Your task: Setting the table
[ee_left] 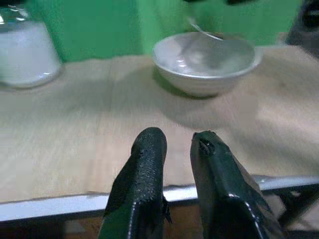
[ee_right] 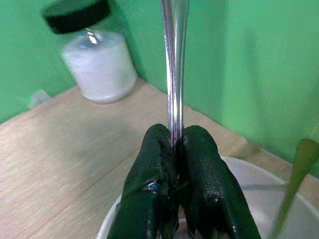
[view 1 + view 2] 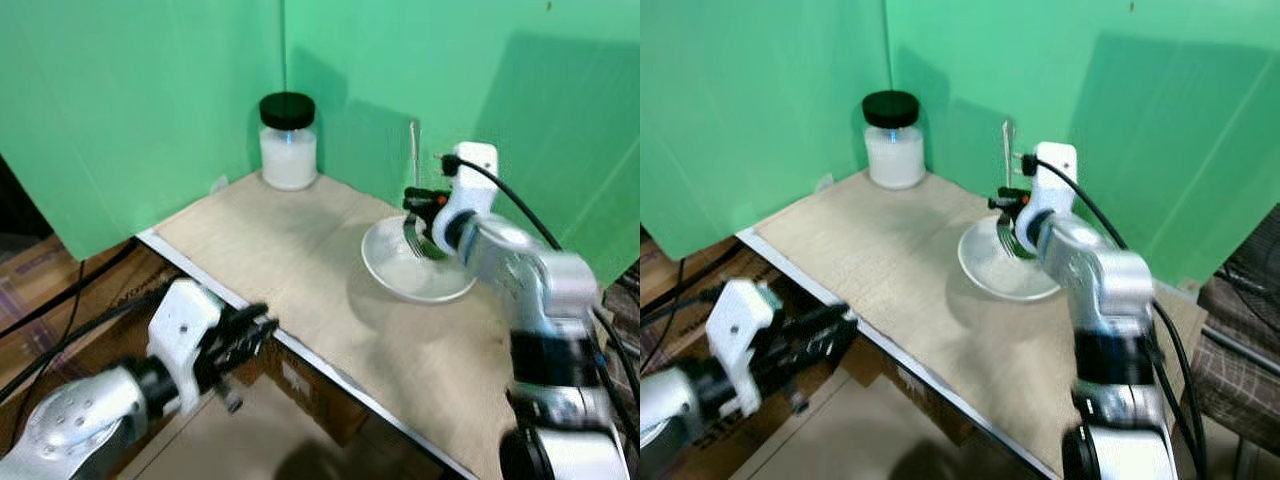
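With my right end effector (image 2: pixel 175 149) clenched tight on the fork (image 2: pixel 174 64), I hold it upright over the white bowl (image 3: pixel 415 270), handle pointing up against the green backdrop (image 3: pixel 140 100) and tines down inside the bowl. That bowl sits on the wooden tabletop (image 3: pixel 300 270), toward its back right side. Off in the far corner stands a jar (image 3: pixel 288 142) of white contents with a black lid, well apart from the bowl. My left end effector (image 1: pixel 174 149) hangs just off the tabletop's near metal edge, fingers slightly parted, gripping nothing.
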Robot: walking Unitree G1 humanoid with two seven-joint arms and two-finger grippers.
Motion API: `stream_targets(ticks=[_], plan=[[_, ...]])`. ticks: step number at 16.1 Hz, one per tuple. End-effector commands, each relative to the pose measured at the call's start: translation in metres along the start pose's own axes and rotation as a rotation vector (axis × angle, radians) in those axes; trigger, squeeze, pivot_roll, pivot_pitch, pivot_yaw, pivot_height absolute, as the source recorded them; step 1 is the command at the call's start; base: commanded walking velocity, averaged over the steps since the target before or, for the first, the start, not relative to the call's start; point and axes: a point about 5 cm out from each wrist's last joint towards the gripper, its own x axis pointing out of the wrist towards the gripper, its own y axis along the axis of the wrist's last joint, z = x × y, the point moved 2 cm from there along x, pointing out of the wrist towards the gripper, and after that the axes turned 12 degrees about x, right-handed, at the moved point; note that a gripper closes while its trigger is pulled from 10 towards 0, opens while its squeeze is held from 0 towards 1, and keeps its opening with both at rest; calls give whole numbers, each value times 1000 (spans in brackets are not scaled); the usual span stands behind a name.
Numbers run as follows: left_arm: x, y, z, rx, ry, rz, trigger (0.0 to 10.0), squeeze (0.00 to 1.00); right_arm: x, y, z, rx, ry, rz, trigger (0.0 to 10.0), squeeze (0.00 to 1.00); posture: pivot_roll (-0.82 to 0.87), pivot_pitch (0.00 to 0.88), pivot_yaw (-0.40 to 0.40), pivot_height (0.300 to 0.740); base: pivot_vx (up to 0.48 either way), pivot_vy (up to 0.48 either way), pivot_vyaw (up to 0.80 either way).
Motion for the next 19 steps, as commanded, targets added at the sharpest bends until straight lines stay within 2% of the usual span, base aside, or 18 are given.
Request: stream_targets(ticks=[1,2,4,5,6,7,9,11,13,14,15,16,18,19], plan=[[4,-10,-3,18,33,-51,10000,0,-3,-6,3,10,5,24,5373,0,8,0,-3,740,0,0,0],[6,-11,-4,19,52,-61,10000,0,-1,-14,5,28,-1,24,5451,0,5,0,0,740,0,0,0],[7,-13,-6,20,65,-74,10000,0,2,-27,4,43,18,10,4941,0,6,0,-1,740,0,0,0],[6,-15,-5,18,69,-80,10000,0,5,-40,1,60,38,-20,3294,0,15,0,-16,740,0,0,0],[5,-16,-4,19,74,-88,10000,0,6,-49,0,59,43,-42,2510,0,20,0,-23,740,0,0,0],[4,-17,-3,19,83,-95,10000,0,6,-56,-3,54,56,-58,353,0,28,0,-39,740,0,0,0],[2,-18,-4,18,117,-94,10000,0,5,-58,-10,85,96,-45,0,0,46,0,-61,740,0,0,0],[0,-12,-6,4,159,-62,10000,0,2,-42,-18,130,156,32,0,0,47,0,-63,740,0,0,0],[4,-6,-10,-9,190,-17,10000,0,-9,-23,-16,132,161,114,0,0,33,0,-47,740,0,0,0],[7,-3,-13,-2,204,1,10000,0,-14,-17,-16,114,155,138,8627,0,18,0,-33,740,0,0,0],[12,-1,-18,19,230,6,10000,0,-23,-8,-16,69,155,181,10000,0,1,0,-22,740,0,0,0],[14,-1,-22,30,256,3,10000,0,-26,-5,-17,56,156,196,10000,0,-2,0,-20,740,0,0,0],[19,1,-37,39,377,0,10000,0,-41,4,-18,-29,169,248,10000,0,-14,0,-24,740,0,0,0],[22,4,-37,29,404,12,10000,0,-48,5,-18,-43,168,250,10000,0,-21,0,-31,740,0,0,-400]])
